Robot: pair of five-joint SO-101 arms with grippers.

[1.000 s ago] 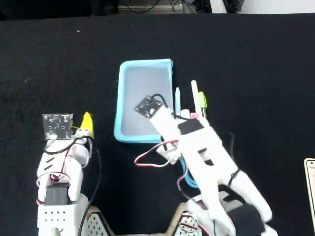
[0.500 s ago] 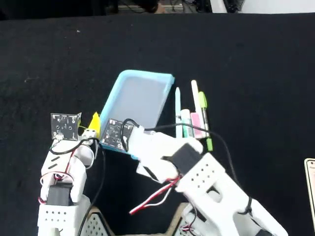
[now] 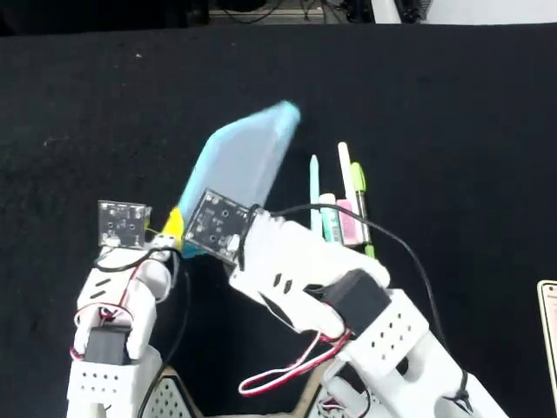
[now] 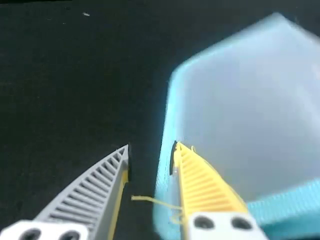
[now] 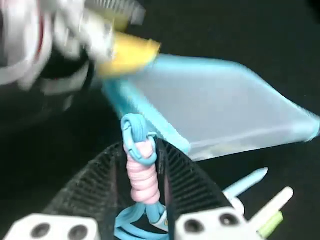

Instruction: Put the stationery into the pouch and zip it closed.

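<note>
Black cloth table (image 3: 452, 104): pale-blue translucent rectangular pouch (image 3: 239, 165) lay skewed, long axis running near-left to far-right. At its near corner the right gripper (image 5: 141, 152) was pinched tight on the pink-and-blue braided zip cord (image 5: 142, 177). The left gripper (image 4: 150, 150) was part open and empty, yellow finger at the pouch edge, grey finger off it. The row of pens and markers (image 3: 341, 205) lay just right of the pouch, outside it. Right arm judged nearer them.

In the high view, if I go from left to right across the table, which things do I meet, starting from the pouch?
pouch → light blue pen → white pen → green pen → pale card at the right edge of the picture.
</note>
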